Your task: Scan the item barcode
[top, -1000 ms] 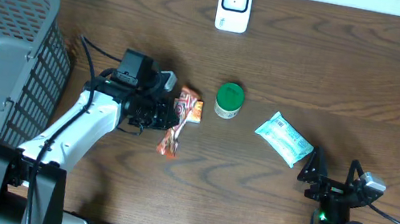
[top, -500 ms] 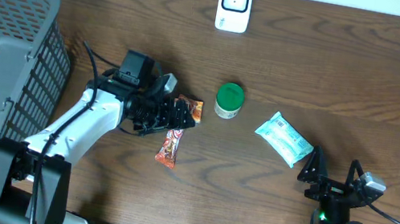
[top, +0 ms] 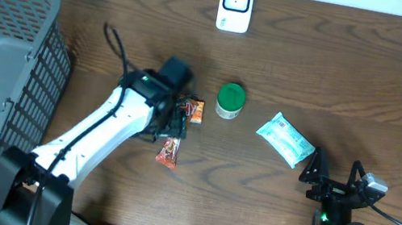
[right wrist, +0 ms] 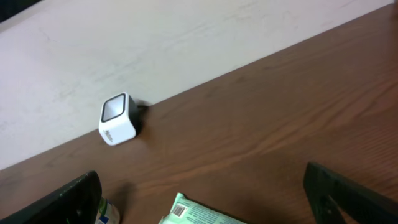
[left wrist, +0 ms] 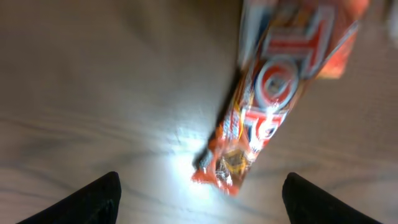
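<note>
The snack packet (left wrist: pixel 264 106) lies flat on the table (top: pixel 314 74), clear of both fingers. Its near end sits between the spread jaws of the left gripper (left wrist: pixel 200 190), slightly toward the right-hand finger, and its length slants away ahead of them. We judge it light, thin and crinkly, with a glossy film likely to slip, so a pinch across the narrow width near mid-length should hold better than one at a sealed end. No barcode shows, and we cannot tell which face carries it. The wrist view is blurred, the lettering unreadable and the far end cut off. From overhead the gripper covers part of the packet, leaving its near end visible. A green-lidded tub (top: pixel 230 99) stands near the left jaws, just beside a separate orange packet. The right gripper (top: pixel 332 177) stands wide open and empty, well apart, with a pale packet (top: pixel 285 139) just ahead of its jaws and the scanner (top: pixel 235 5) far ahead.
</note>
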